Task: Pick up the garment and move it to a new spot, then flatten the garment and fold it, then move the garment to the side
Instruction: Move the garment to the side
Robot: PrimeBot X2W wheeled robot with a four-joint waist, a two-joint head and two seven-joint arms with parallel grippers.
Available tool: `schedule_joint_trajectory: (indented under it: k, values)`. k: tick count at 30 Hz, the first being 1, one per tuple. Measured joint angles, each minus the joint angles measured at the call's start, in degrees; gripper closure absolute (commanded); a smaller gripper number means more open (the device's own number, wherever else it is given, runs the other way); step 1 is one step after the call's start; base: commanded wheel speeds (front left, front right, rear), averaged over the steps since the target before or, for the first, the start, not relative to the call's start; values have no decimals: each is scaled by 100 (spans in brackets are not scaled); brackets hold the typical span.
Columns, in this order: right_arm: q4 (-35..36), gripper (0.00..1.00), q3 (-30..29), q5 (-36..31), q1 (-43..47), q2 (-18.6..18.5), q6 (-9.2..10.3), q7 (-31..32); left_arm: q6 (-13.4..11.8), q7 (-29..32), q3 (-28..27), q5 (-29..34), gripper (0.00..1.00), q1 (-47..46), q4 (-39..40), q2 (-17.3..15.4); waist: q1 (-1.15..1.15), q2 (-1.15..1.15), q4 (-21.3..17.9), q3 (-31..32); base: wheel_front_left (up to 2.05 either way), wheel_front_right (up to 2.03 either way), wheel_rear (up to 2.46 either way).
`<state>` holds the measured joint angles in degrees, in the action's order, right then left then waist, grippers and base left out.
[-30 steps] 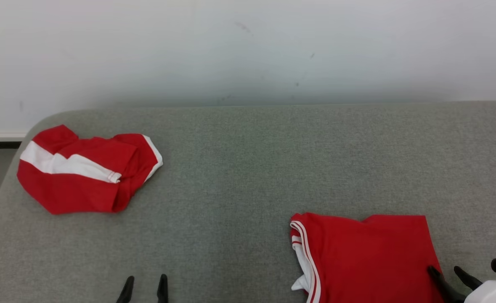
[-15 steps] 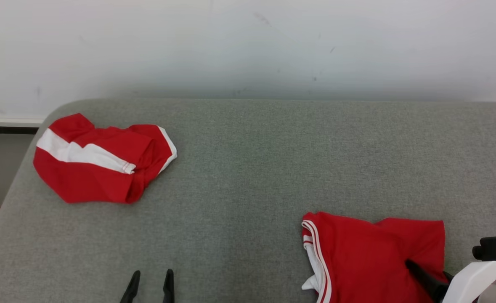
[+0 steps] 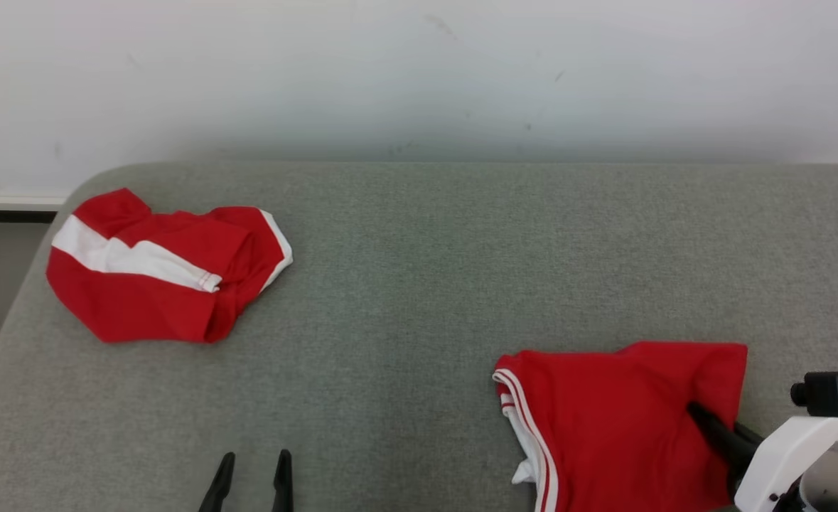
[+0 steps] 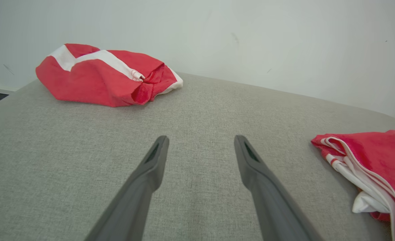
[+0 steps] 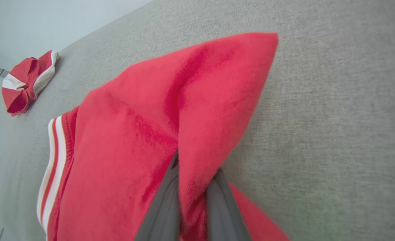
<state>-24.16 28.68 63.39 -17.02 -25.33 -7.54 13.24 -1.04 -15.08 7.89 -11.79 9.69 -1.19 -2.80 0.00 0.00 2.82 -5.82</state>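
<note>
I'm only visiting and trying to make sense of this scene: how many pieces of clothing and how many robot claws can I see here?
Red-and-white clothing: 2, the garment pinched by the right gripper, and a red bundle lying at the far left.
Grippers: 2, the right gripper and the left gripper, which is open and holds nothing.
Total: 4

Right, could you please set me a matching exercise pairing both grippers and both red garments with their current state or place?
1. left gripper
2. right gripper
3. red jersey shirt
4. white-banded red garment

A. far left, crumpled, apart from both grippers
B. open, over bare grey upholstery
C. shut on red cloth
D. near right, pinched at one edge

Pairs: 1-B, 2-C, 3-D, 4-A
</note>
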Motion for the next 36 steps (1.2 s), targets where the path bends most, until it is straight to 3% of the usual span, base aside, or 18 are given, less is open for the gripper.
schedule_joint_trajectory:
  k: [7, 17, 28, 33, 34, 36]
  values:
    - [-337, 100, 96, -318, -602, -443, 0, -356, 77, -4, -112, 91, 0, -114, 91, 0, 0, 0, -379, -226, 0, 0, 0]
    - [-1394, 100, -133, -1165, -1580, -850, -1, -995, 432, -4, -143, 449, 0, -714, 174, 0, 0, 0, -872, -901, 0, 0, 0]
    - [-2614, 100, -626, -1769, -2686, -1666, 0, -1129, 582, -4, -287, 671, 0, -1033, 292, -3, 1, 0, -502, -1628, 0, 0, 0]
    - [-3163, 100, -714, -2138, -3129, -1783, -1, -1158, 613, -4, -282, 676, 0, -1088, 314, -2, 1, 0, -284, -1889, 0, 0, 0]
    - [-3255, 75, -722, -2241, -3205, -1802, -1, -1223, 613, -4, -276, 675, 0, -1103, 318, -3, 1, 0, -248, -1931, 0, 0, 0]
    - [-3439, 64, -794, -2393, -3361, -1817, -1, -1377, 604, -4, -252, 666, 0, -1122, 314, -2, 1, 0, -188, -1993, 0, 0, 0]
